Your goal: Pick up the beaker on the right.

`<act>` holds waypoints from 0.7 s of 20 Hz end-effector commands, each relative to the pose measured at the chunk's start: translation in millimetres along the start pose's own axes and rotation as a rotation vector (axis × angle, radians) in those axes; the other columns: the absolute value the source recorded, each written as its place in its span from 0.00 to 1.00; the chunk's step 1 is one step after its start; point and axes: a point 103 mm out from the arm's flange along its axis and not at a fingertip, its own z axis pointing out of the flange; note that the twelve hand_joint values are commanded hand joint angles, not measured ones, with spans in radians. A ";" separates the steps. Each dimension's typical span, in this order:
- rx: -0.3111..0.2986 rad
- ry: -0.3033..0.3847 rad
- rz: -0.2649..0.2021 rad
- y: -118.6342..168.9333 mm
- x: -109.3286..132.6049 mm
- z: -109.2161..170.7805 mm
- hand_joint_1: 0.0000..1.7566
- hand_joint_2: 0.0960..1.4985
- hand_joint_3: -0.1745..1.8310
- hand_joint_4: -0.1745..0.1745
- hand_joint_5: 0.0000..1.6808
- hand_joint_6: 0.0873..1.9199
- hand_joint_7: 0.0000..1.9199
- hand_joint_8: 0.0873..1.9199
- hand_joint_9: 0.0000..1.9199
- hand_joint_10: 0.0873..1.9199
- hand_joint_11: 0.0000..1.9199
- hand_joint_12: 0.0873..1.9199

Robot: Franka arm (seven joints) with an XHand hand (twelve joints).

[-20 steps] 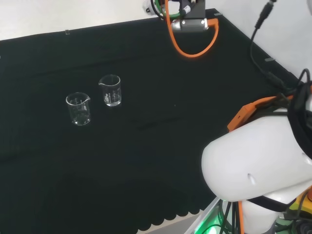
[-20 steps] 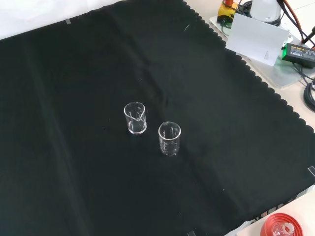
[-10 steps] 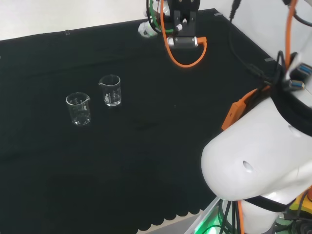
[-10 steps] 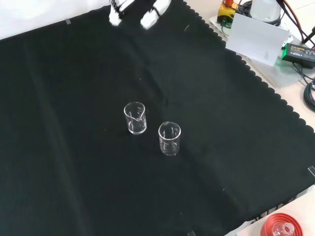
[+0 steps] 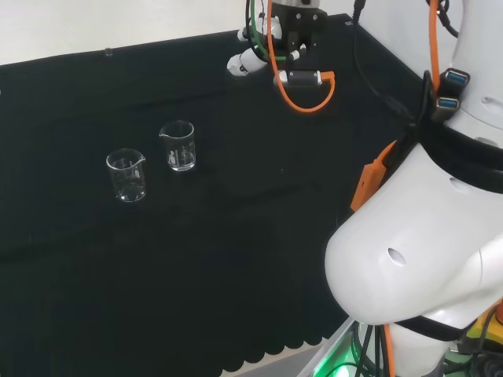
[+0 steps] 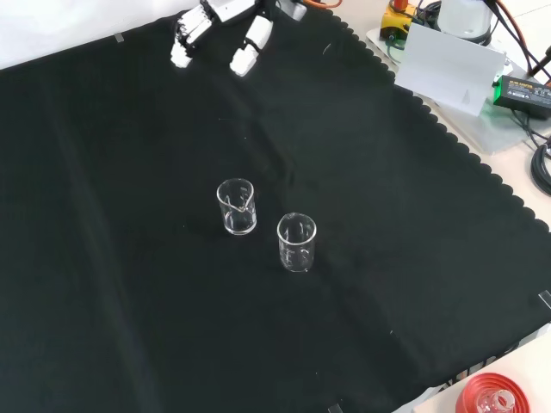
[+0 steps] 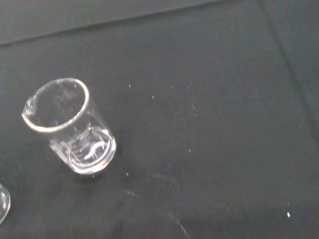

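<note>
While well apart from both beakers (image 6: 237,207) (image 6: 296,243), the hand (image 6: 222,24), fingers (image 6: 244,53) straight, spread, empty.

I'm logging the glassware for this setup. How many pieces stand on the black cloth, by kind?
Clear glass beakers: 2, one and another, both upright and empty
Total: 2
</note>
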 end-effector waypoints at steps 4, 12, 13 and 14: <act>0.028 0.108 -0.108 62.6 -2.5 57.6 0.35 0.68 0.00 0.34 0.13 0.00 0.04 0.26 0.07 0.35 0.00 0.46; 0.067 0.183 -0.205 82.4 2.7 89.7 0.37 0.65 0.00 0.32 0.12 0.00 0.04 0.27 0.08 0.35 0.00 0.45; 0.074 0.192 -0.220 85.1 4.3 94.3 0.37 0.64 0.00 0.32 0.12 0.00 0.04 0.27 0.08 0.35 0.00 0.45; 0.078 0.188 -0.239 87.4 6.2 98.6 0.38 0.63 0.00 0.32 0.12 0.00 0.04 0.27 0.08 0.35 0.00 0.45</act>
